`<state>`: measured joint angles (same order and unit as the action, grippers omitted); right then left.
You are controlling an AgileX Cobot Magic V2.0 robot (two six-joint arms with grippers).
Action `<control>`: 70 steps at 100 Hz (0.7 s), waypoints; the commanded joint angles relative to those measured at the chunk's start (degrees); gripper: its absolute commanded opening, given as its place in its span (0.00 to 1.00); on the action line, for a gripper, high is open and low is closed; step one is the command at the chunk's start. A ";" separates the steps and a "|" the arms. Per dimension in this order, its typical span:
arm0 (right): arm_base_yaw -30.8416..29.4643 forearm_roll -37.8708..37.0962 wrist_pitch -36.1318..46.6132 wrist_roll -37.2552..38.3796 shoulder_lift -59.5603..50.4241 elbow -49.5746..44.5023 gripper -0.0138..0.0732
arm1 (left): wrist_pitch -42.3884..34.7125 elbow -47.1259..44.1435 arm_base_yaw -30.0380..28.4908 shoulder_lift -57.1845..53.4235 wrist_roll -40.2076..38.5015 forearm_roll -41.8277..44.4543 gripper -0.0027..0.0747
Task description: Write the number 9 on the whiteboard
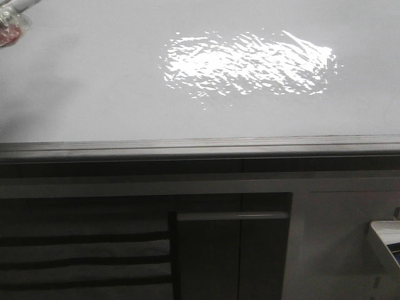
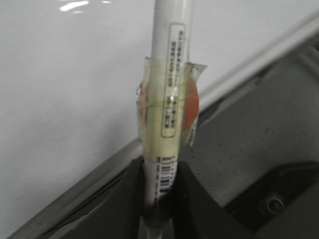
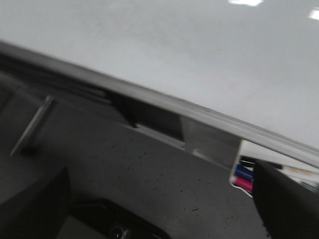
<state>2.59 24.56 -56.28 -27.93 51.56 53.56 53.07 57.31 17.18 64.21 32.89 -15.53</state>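
Observation:
The whiteboard (image 1: 94,81) fills the upper half of the front view, glossy grey-white with a bright rippled glare (image 1: 247,62) and a grey metal edge strip (image 1: 200,147). The number 9 is out of view; the board surface that shows is bare. My left gripper (image 2: 159,199) is shut on a white marker (image 2: 171,64) wrapped in yellowish tape with a red patch, held over the board's lower edge (image 2: 89,179). The taped marker (image 1: 12,22) peeks into the front view's top left corner. My right gripper (image 3: 159,174) is open with nothing between its fingers, below the board's edge (image 3: 199,112).
Dark cabinet panels (image 1: 231,256) lie below the board. A white tray (image 1: 384,240) sits at the lower right; in the right wrist view the tray (image 3: 239,154) holds blue and pink markers (image 3: 244,178).

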 commanded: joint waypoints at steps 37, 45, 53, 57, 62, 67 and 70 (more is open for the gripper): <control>25.52 8.63 4.76 -24.76 12.91 11.64 0.90 | 7.32 2.58 10.61 -0.20 25.10 -17.20 0.01; 28.60 8.92 6.56 -25.87 14.40 12.89 0.90 | 5.95 2.58 13.73 0.46 25.09 -17.10 0.01; 31.12 9.17 7.20 -27.22 15.73 13.57 0.90 | 5.28 3.14 16.23 1.20 25.09 -16.63 0.01; 32.13 9.17 7.20 -27.34 16.38 13.68 0.90 | 5.24 3.60 17.27 1.72 25.09 -16.01 0.01; 33.12 9.17 7.37 -27.93 16.99 13.87 0.88 | 5.24 4.44 18.24 2.36 25.09 -15.91 0.01; 33.96 9.27 7.37 -28.10 17.70 14.25 0.85 | 5.34 5.49 19.00 3.08 25.09 -15.91 0.01; 34.40 9.39 7.67 -28.10 18.13 14.35 0.82 | 5.43 6.05 19.47 3.41 25.09 -15.91 0.01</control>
<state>35.83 31.59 -51.58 -54.91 69.90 65.46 60.66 60.13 35.15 67.54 57.84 -29.47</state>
